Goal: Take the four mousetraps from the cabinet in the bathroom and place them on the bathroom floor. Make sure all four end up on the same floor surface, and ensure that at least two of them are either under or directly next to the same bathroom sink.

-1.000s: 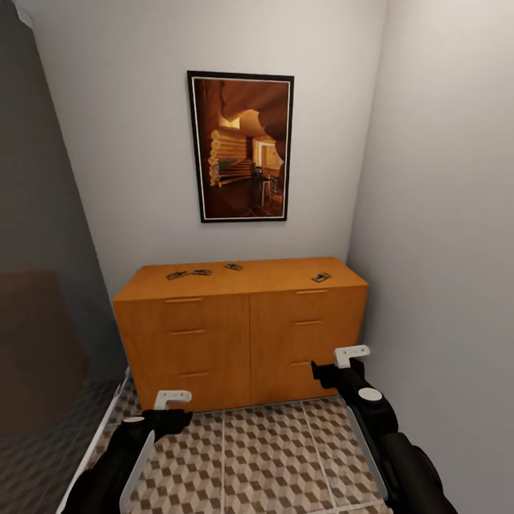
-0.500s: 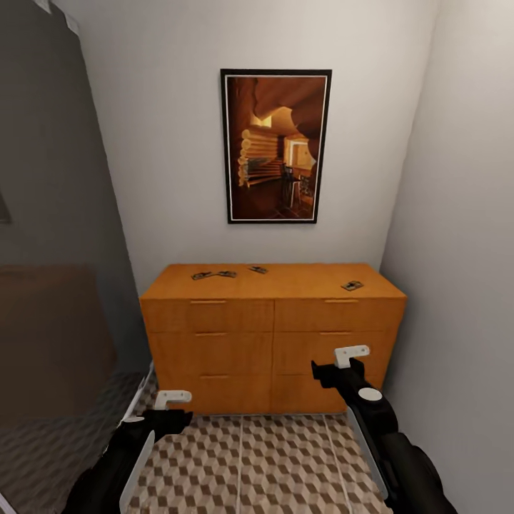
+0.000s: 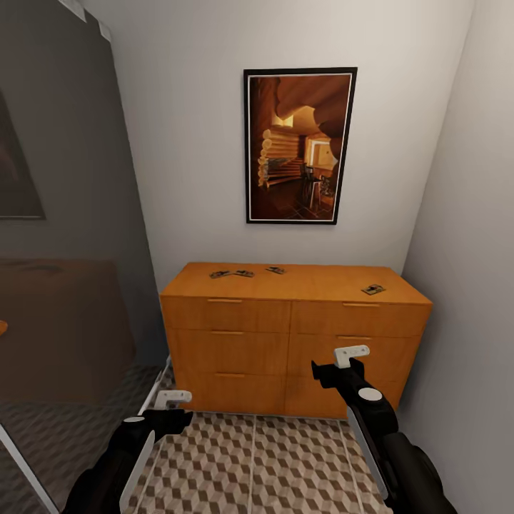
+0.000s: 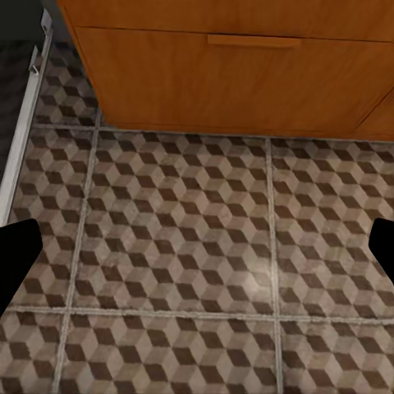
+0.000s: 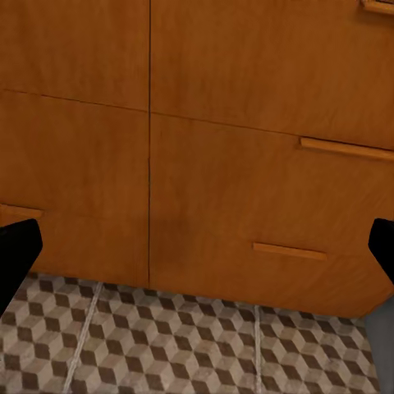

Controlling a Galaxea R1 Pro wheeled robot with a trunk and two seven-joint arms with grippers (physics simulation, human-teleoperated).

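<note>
Ahead, both my grippers, left (image 3: 173, 397) and right (image 3: 352, 354), are hanging spread wide, empty, over cube-patterned tile floor (image 3: 285, 464) (open room) before the orange-brown wooden cabinet (image 3: 293, 343), four small brown mousetraps (image 3: 373, 290) lying near its top's edges.

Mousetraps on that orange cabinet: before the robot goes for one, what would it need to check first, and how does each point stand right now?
1. All four mousetraps in sight: ok. Three lie near the back left of the cabinet top, one alone near the right front.
2. Traps unobstructed: ok, nothing lies over them.
3. Left gripper free: ok, jaws apart over bare floor in its wrist view.
4. Right gripper free: ok, jaws apart, facing drawer fronts.
5. Grippers at trap height: not ok, both sit below the cabinet top.
6. Sink located for placing: cannot tell.
</note>
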